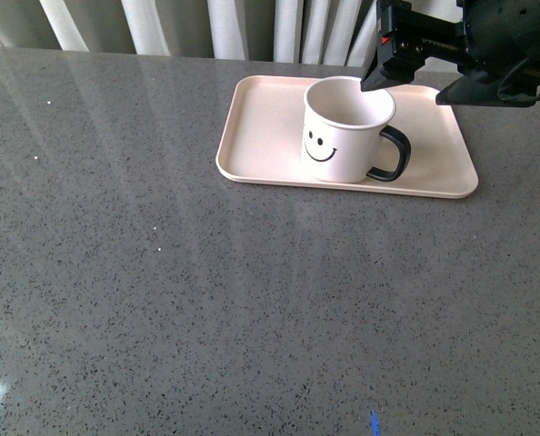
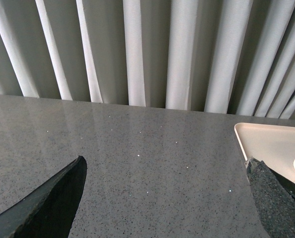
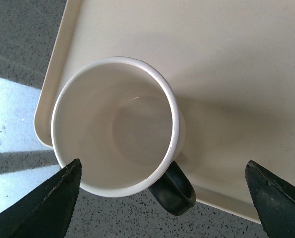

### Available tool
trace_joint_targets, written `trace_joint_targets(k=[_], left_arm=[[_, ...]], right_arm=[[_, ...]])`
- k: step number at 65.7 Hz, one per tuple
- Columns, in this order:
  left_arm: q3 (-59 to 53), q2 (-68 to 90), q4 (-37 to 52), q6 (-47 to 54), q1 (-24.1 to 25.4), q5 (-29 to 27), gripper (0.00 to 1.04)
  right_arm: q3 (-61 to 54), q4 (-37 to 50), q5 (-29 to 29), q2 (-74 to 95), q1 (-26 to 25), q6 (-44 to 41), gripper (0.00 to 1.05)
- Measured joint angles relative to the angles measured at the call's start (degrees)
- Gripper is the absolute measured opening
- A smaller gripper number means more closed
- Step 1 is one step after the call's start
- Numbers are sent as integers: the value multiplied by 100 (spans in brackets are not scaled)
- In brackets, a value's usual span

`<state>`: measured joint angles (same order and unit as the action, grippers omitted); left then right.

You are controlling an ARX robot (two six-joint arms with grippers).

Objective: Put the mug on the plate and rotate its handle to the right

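The cream-white smiley-face mug (image 1: 347, 127) stands upright on the pale pink rectangular plate (image 1: 261, 127), its glossy black loop handle (image 1: 393, 154) pointing right. The right gripper (image 1: 408, 86) hangs just above the mug, spread wide and empty. The left gripper (image 2: 165, 208), also spread, is well apart.

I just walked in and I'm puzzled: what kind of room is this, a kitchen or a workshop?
Likely a test bench dressed like a kitchen counter: a grey speckled stone-look countertop, pale pleated curtains behind it, and a smiley mug on a pink plate.
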<state>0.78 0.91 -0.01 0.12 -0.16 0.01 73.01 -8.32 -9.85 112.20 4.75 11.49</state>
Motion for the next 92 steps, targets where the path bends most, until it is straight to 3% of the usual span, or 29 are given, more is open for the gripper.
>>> trace_joint_targets(k=[46,80,85,92], left_arm=[[0,0,0,0,0,0,95],[0,0,0,0,0,0,95],[0,0,0,0,0,0,95],[0,0,0,0,0,0,95]], right_arm=[[531,-111,-2,697,0,658,93],[966,-304,0,1027,-11,647,11],[1021,-345,-42,1056,-33,621,2],[1086,-415,-81,1078,-87,584,2]])
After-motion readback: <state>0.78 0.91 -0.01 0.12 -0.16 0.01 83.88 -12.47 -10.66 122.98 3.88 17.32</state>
